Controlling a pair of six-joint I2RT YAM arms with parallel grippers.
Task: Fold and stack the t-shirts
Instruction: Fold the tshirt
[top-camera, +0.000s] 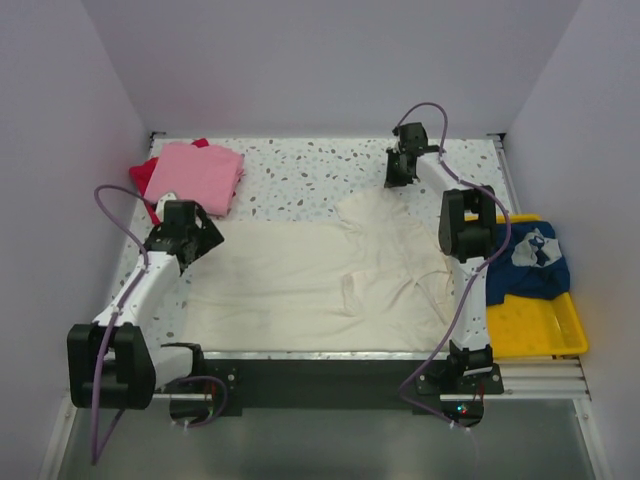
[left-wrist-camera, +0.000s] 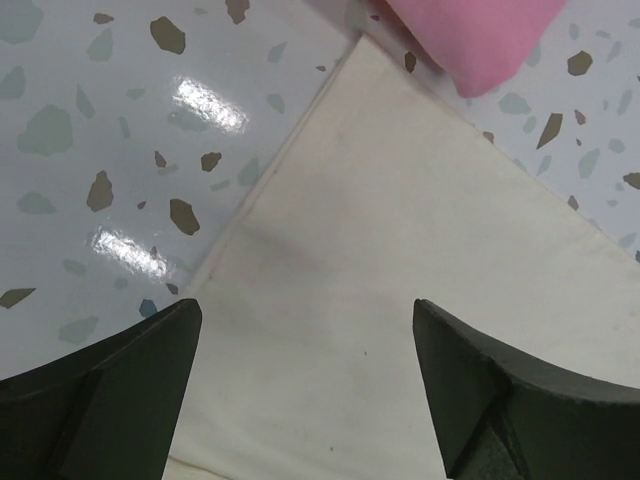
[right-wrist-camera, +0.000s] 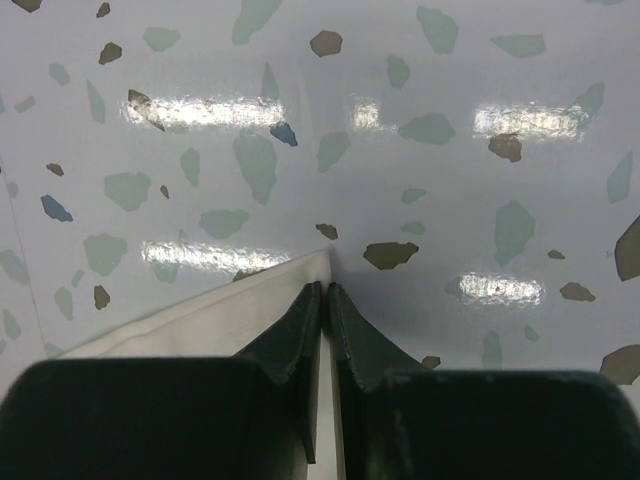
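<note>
Right hand (right-wrist-camera: 325, 290) pinching cream t-shirt (right-wrist-camera: 190, 322) corner, left hand (left-wrist-camera: 306, 312) spread

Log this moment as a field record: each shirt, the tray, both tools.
cream t-shirt: spread flat across the middle of the table
pink t-shirt: folded, far left, lying on a red t-shirt
navy t-shirt: crumpled in the yellow tray at the right edge
left tool: open, above the cream t-shirt near its edge
right tool: shut, pinching a corner of the cream t-shirt on the far side
</note>
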